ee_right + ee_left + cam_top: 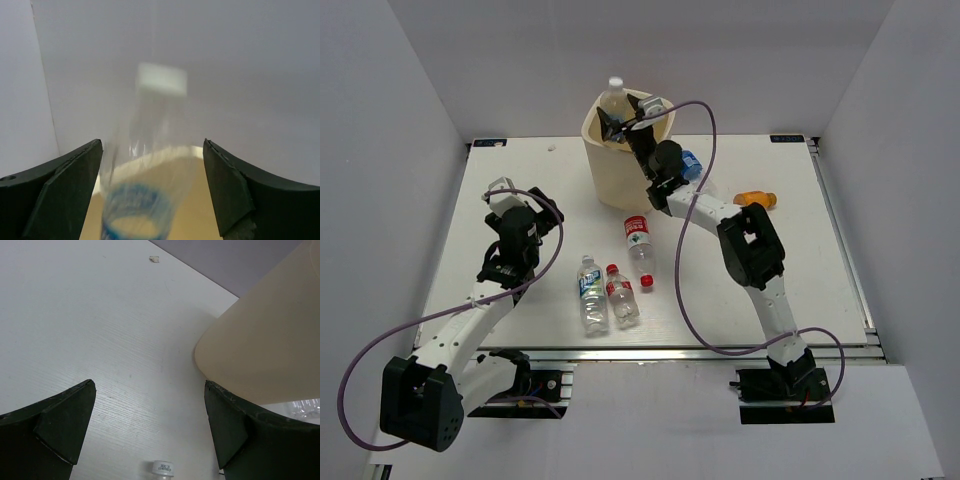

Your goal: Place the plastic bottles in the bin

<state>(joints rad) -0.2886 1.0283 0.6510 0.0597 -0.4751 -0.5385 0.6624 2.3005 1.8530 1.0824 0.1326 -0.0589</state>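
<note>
One risk, with right jaws spread around the blurred blue-label bottle (pixel 150 170) above the bin (pixel 613 180), left jaws spread too: bouncing off the rim if off-centre.

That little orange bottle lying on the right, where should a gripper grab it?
Around its middle, coming straight down from above. The orange bottle lies on its side on the table, long axis running left to right in the top view, so the grip should probably close across its narrow width, front to back.
</note>
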